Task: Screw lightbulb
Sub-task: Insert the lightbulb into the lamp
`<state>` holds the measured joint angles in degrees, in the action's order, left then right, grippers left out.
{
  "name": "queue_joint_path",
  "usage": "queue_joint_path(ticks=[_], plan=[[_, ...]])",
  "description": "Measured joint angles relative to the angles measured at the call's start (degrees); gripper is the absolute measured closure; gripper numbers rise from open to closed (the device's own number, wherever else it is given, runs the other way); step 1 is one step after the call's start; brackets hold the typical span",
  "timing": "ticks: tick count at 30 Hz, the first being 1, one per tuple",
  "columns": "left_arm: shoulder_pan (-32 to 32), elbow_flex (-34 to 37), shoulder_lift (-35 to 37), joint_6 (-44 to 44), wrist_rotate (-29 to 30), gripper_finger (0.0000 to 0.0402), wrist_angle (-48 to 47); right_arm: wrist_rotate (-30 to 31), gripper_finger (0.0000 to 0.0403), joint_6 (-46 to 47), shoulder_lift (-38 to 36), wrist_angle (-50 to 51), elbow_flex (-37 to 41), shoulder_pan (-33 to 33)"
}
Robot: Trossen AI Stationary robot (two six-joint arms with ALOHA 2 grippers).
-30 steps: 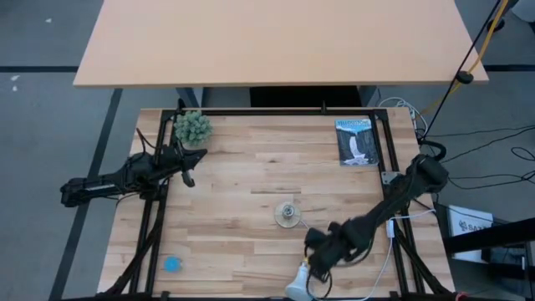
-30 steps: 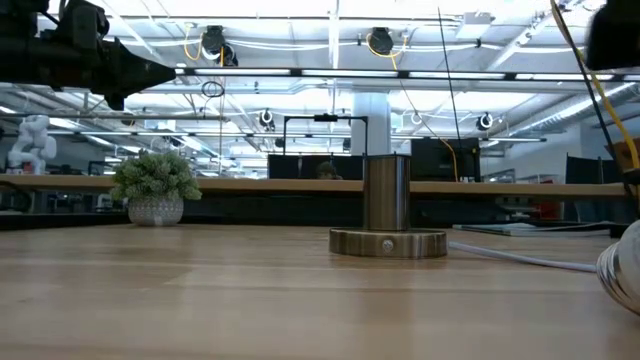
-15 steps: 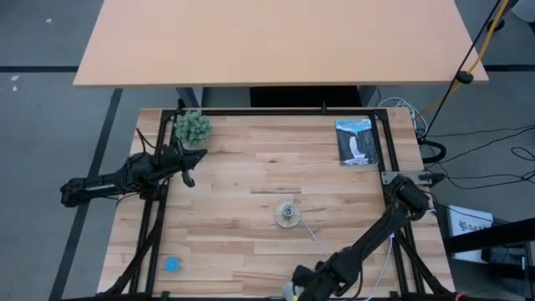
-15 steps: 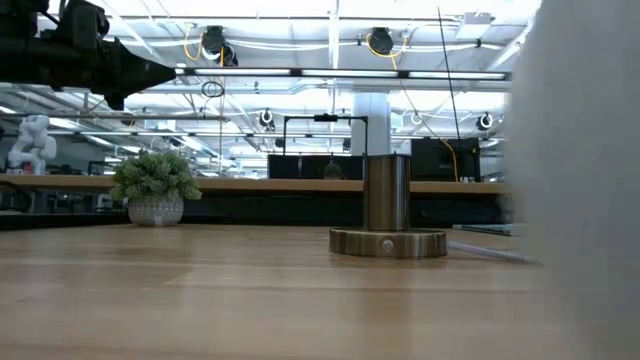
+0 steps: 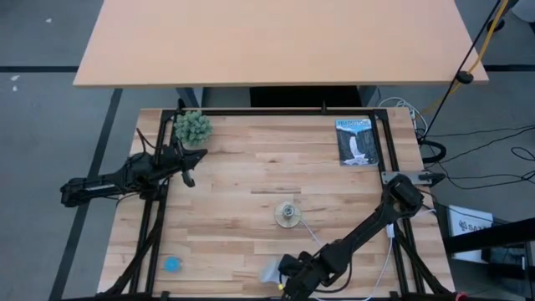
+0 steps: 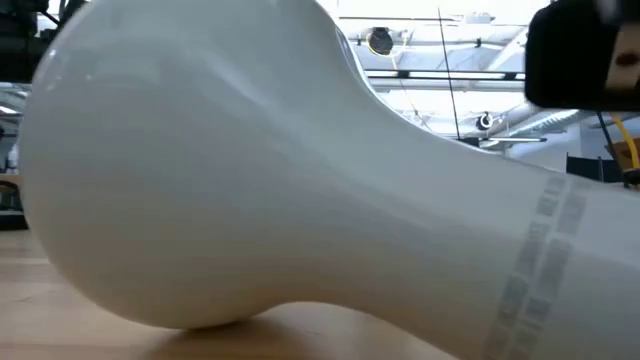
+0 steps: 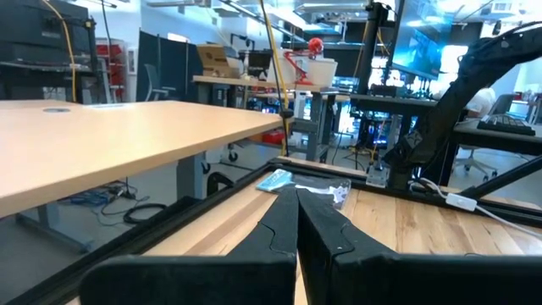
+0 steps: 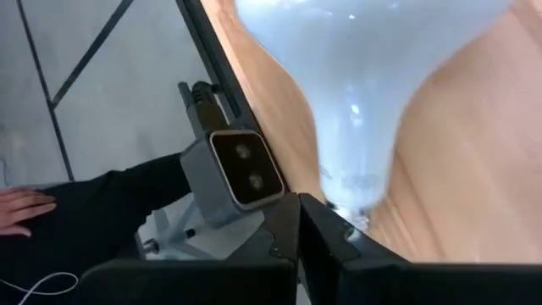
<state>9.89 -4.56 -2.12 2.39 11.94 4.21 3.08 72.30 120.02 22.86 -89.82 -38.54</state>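
The white lightbulb [image 5: 271, 271] lies on its side at the table's near edge, right in front of the low camera. In the low view its globe [image 6: 180, 200] rests on the wood and its neck runs off to the right. My right gripper [image 5: 290, 282] is shut, right beside the bulb's narrow end; the bulb also shows in the right wrist view [image 8: 364, 76]. My left gripper [image 5: 189, 170] is shut and empty, above the far left of the table. The round metal socket [image 5: 287, 214] with its white cord stands mid-table. My right gripper's shut fingers [image 8: 326, 233] point steeply down, low over the table, at the narrow end of the bulb's neck [image 8: 351, 199], with one finger's outer side against it. The screw base shows just beyond the fingertips. The bulb lies on the table, its globe pointing away from the gripper.
A small potted plant [image 5: 192, 127] stands far left, a book [image 5: 357, 142] lies far right and a blue round thing [image 5: 171, 264] lies near left. The low camera's housing [image 8: 241, 174] sits at the near edge, with a person's hand [image 8: 21, 205] below it.
My right gripper has swung down to the table's near edge and then toward the left along it. The bulb has gone left along the near edge with it, its globe leading, and now fills the low view.
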Motion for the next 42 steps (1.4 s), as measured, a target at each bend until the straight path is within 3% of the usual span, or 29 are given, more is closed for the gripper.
queue_joint_path(ticks=[15,32,42], plan=[[-0.02,0.01,-0.02,0.00,0.00,0.0402,-0.33,0.22,0.0392,-13.22,-1.44,0.91,0.00,0.00],[0.00,-0.01,-0.02,0.00,0.00,0.0402,-0.73,7.58,0.0226,-13.77,0.25,2.55,0.00,1.02],[0.00,0.01,-0.02,0.00,0.00,0.0402,-0.75,7.35,0.0198,-14.47,4.60,0.79,0.02,1.64]])
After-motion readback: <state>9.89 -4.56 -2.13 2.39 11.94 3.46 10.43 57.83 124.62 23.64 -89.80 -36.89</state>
